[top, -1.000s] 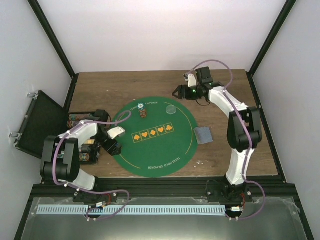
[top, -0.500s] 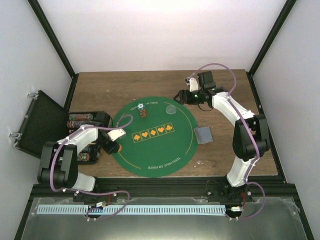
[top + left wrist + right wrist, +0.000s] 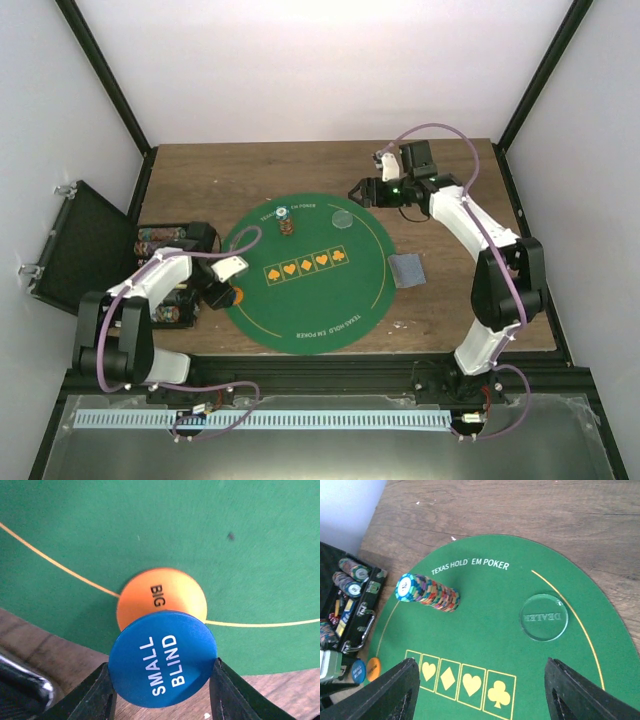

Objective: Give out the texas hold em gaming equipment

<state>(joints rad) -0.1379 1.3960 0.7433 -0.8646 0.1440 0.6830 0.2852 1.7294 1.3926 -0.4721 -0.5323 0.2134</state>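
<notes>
The left gripper (image 3: 162, 680) clamps the blue small-blind disc (image 3: 162, 657) over the orange big-blind disc (image 3: 165, 592) at the edge of the mat (image 3: 300, 320). The right gripper (image 3: 485, 690) hangs wide open. The dealer button (image 3: 543, 616) and chip stack (image 3: 427, 594) look placed; the cards (image 3: 406, 270) lie undealt beside the mat.

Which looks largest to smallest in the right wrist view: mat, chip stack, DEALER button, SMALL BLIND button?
Green mat
chip stack and DEALER button: too alike to rank
blue SMALL BLIND button: smallest, though farther from the camera
</notes>
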